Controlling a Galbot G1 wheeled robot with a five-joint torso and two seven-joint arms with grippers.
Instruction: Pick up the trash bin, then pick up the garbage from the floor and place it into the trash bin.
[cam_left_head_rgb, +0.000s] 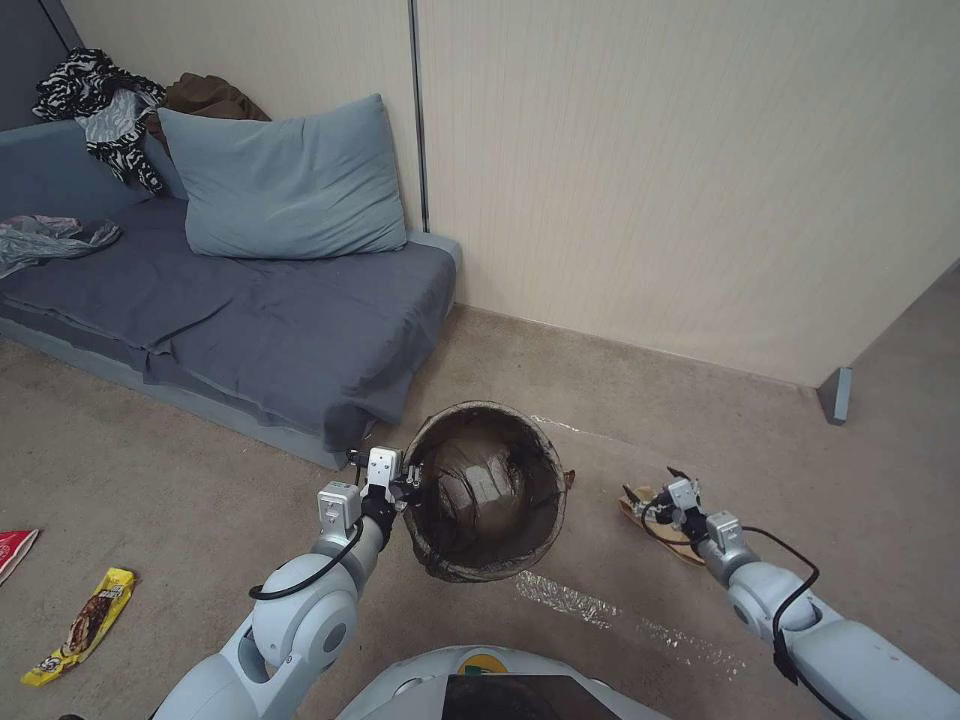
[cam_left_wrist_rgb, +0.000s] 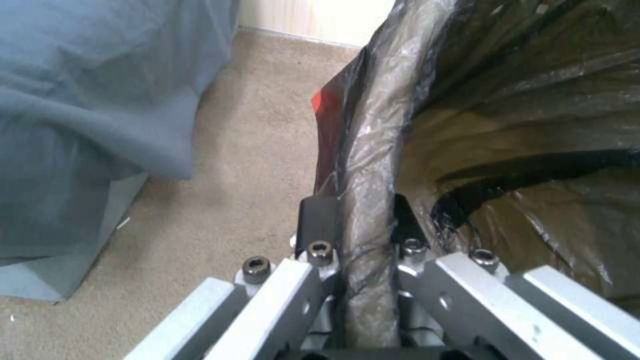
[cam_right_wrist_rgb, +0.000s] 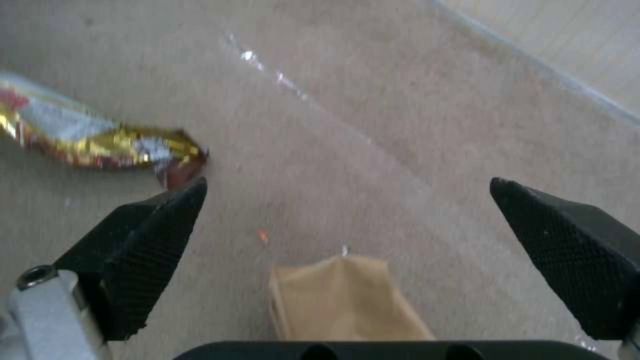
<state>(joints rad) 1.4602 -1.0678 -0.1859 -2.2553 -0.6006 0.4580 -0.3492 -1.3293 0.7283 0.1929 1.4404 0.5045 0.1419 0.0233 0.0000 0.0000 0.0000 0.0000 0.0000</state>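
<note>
Trash bin (cam_left_head_rgb: 487, 492), lined with a dark plastic bag, is held off the carpet, its open mouth tilted toward the head camera; so the first step of the task is judged done. Its rim is clamped by the left gripper (cam_left_head_rgb: 408, 478), whose jaws are seen in the left wrist view pinching the bag-covered edge (cam_left_wrist_rgb: 367, 200). No litter can be made out inside the bin, so the collecting appears barely begun. Beside the bin, on its right, the right gripper (cam_left_head_rgb: 652, 484) is held low with its jaws spread wide and empty above a brown paper bag (cam_right_wrist_rgb: 343, 297) on the floor; a shiny wrapper (cam_right_wrist_rgb: 100, 142) lies near it. Well to the left of the bin, a yellow snack wrapper (cam_left_head_rgb: 80, 625) and a red wrapper (cam_left_head_rgb: 15, 550) are left on the carpet.
</note>
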